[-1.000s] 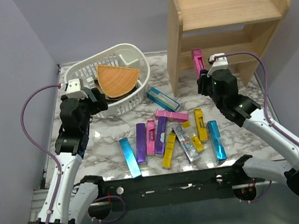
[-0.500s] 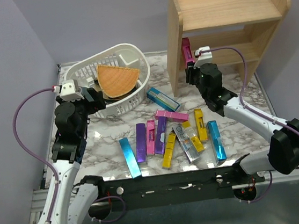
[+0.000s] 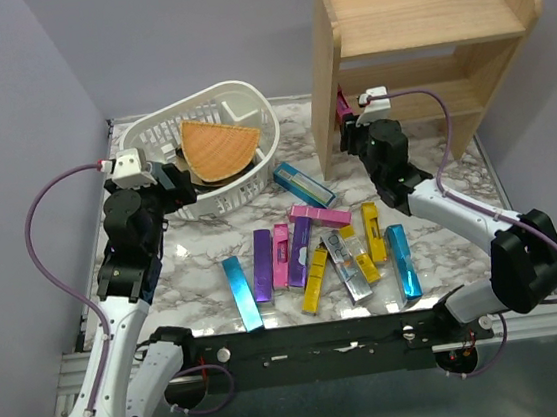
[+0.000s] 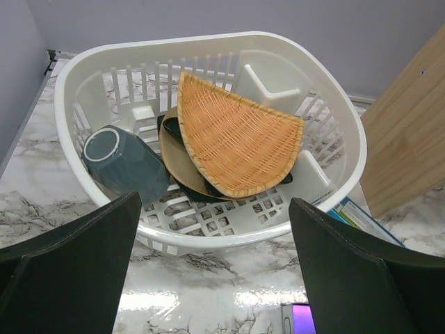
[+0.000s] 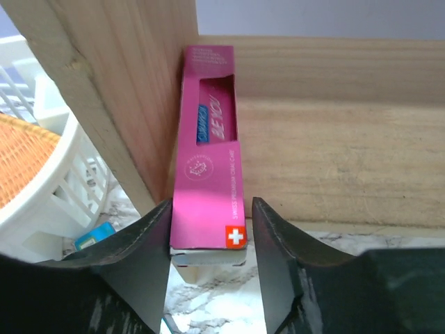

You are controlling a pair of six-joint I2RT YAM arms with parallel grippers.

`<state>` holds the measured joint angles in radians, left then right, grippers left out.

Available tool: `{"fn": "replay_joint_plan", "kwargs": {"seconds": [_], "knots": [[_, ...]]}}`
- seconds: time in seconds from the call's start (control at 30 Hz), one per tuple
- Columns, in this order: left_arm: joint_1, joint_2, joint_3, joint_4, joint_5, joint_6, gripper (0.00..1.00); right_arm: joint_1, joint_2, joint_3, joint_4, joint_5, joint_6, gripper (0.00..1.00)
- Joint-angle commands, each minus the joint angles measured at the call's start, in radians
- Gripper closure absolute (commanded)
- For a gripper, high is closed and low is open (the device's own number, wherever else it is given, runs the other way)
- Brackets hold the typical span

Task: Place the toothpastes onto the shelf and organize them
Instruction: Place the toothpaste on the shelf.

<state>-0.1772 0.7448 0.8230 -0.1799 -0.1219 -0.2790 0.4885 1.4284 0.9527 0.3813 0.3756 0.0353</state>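
A magenta toothpaste carton (image 5: 208, 174) lies lengthwise on the lower tier of the wooden shelf (image 5: 334, 139), against its left side panel, with its near end sticking out over the front rim. My right gripper (image 5: 212, 202) straddles that near end. The left finger touches the carton and a thin gap shows at the right finger. In the top view the right gripper (image 3: 348, 125) is at the front left of the shelf (image 3: 418, 16). Several toothpaste cartons (image 3: 314, 255) lie loose on the marble. My left gripper (image 4: 215, 209) is open and empty in front of the basket.
A white slotted basket (image 3: 246, 96) at the back left holds an orange woven wedge (image 4: 236, 132), a grey cup (image 4: 122, 163) and dark plates. A teal carton (image 3: 304, 183) lies between the basket and the shelf. The shelf's left side panel (image 4: 410, 139) stands right of the basket.
My right arm has carried the magenta carton left and forward, from in front of the shelf into its lower tier along the left panel. The left arm has shifted only slightly.
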Motion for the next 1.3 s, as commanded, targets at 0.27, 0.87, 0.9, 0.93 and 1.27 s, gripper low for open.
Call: {"fn": "replay_joint_plan", "kwargs": {"seconds": [0.27,0.87,0.9,0.93,1.27], "knots": [[-0.004,-0.019,-0.015,-0.003,-0.048,0.006,0.01,-0.042,-0.054,-0.031,0.028,-0.098,0.066,0.40],[-0.004,0.008,-0.008,-0.010,-0.050,0.003,0.01,-0.057,-0.002,-0.011,0.085,-0.158,0.167,0.55],[-0.004,0.008,-0.010,-0.010,-0.051,0.003,0.01,-0.056,0.003,-0.009,0.090,-0.159,0.172,0.55],[-0.004,0.007,-0.012,-0.010,-0.050,0.003,0.01,-0.057,0.006,-0.006,0.094,-0.161,0.178,0.55],[-0.004,0.008,-0.010,-0.013,-0.054,0.006,0.01,-0.057,0.006,0.014,0.093,-0.248,0.222,0.49]]}}
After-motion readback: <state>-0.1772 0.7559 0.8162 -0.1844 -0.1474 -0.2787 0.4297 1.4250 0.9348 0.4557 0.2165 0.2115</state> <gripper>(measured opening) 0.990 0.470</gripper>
